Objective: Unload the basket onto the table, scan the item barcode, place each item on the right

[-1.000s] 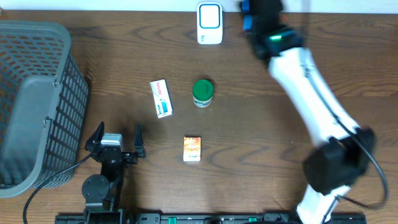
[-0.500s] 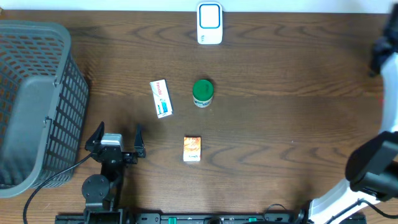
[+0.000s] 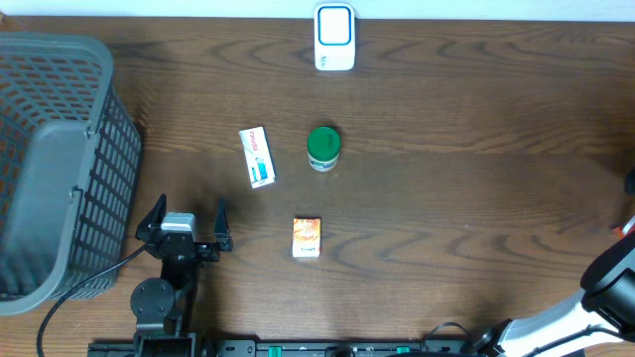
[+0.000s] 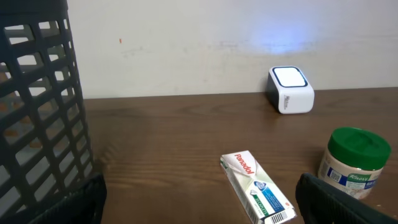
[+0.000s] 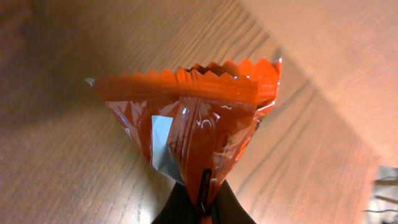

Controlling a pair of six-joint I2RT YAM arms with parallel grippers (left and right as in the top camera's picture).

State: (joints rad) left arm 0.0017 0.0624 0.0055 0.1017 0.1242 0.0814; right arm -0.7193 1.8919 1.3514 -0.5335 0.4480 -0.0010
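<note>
My right gripper (image 5: 203, 214) is shut on the lower end of an orange foil packet (image 5: 193, 118), which stands up from the jaws with its zigzag top edge above bare wood. No barcode shows on the packet's visible side. The white scanner (image 3: 334, 38) stands at the table's back edge and also shows in the left wrist view as the scanner (image 4: 290, 90). In the overhead view only part of the right arm (image 3: 607, 286) shows, at the right edge. My left gripper (image 3: 189, 205) rests open near the front left with nothing between its fingers.
A white Panadol box (image 3: 257, 157), a green-lidded jar (image 3: 323, 148) and a small orange box (image 3: 307, 238) lie mid-table. A grey basket (image 3: 50, 169) fills the left side. Ahead of the left gripper (image 4: 199, 211) are the Panadol box (image 4: 256, 186) and the jar (image 4: 354, 162).
The right arm has swung away from the scanner at the back, over to the table's right edge and mostly out of the overhead view. The left arm has not moved.
</note>
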